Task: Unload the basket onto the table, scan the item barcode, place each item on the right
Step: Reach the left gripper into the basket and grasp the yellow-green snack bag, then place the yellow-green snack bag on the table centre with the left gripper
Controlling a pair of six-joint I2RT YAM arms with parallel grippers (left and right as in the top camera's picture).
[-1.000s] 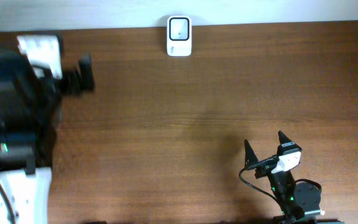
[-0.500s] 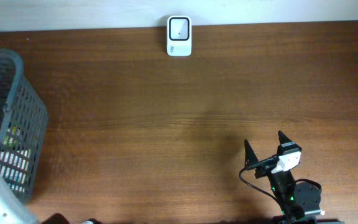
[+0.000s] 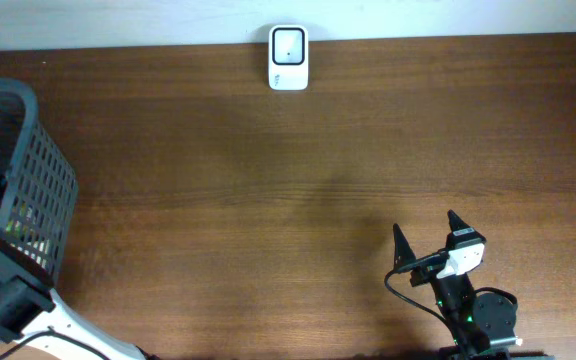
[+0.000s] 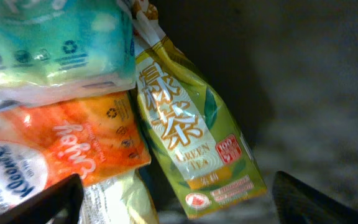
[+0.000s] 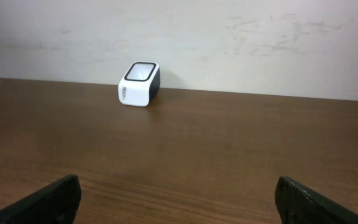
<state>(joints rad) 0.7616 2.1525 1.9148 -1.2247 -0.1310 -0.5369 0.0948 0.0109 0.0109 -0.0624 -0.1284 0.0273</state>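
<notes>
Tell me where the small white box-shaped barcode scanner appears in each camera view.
Overhead: white scanner, top centre, far edge of the brown wooden table.
Left wrist: not in it; only packets show.
Right wrist: scanner left of centre, before the pale wall.
Shared landmark: the table.

The table [image 3: 268, 180] is smooth brown wood with a faint sheen. The scanner [image 3: 288, 58] is glossy white plastic. The basket [image 3: 43, 190] is grey plastic mesh. The tea carton [image 4: 194, 143] is glossy. The tissue packs [image 4: 61, 146] are in shiny, crinkled plastic film.
</notes>
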